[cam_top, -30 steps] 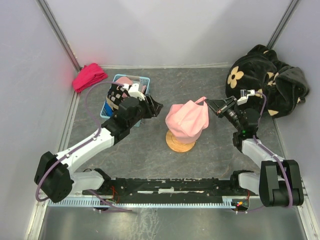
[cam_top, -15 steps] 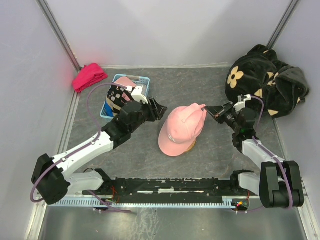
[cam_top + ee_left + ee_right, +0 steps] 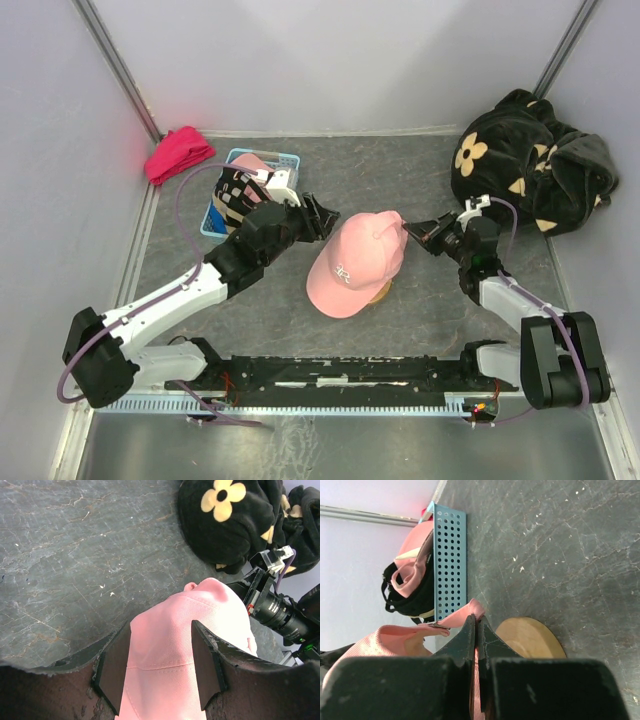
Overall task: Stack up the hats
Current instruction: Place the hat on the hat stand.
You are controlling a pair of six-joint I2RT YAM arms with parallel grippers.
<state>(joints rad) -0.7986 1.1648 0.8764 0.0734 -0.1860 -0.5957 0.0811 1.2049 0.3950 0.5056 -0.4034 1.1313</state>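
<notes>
Since a second ago the pink cap (image 3: 355, 265) has dropped from its puffed-up perch and swung toward the near left, and both arms have closed in on it. I see it now lying tilted over the wooden disc (image 3: 379, 294), hiding all but a sliver of the disc's near edge. The crown points toward the right arm and the brim slopes down toward the arm bases. It is soft, pale pink twill with stitched panel seams and a small white mark on the front.

The right gripper (image 3: 406, 231) has its jaws pressed together on a thin fold of pink fabric at the cap's rear edge. My right wrist view shows that strip pinched flat between the fingers (image 3: 465, 645). The left gripper (image 3: 324, 218) sits just beside the cap's far-left side with its jaws apart. In its wrist view the pink crown shows between the two pads (image 3: 114, 672), and I cannot tell whether they touch it.

The other caps (image 3: 407, 580) sit in the blue basket (image 3: 283, 162) at the far left
</notes>
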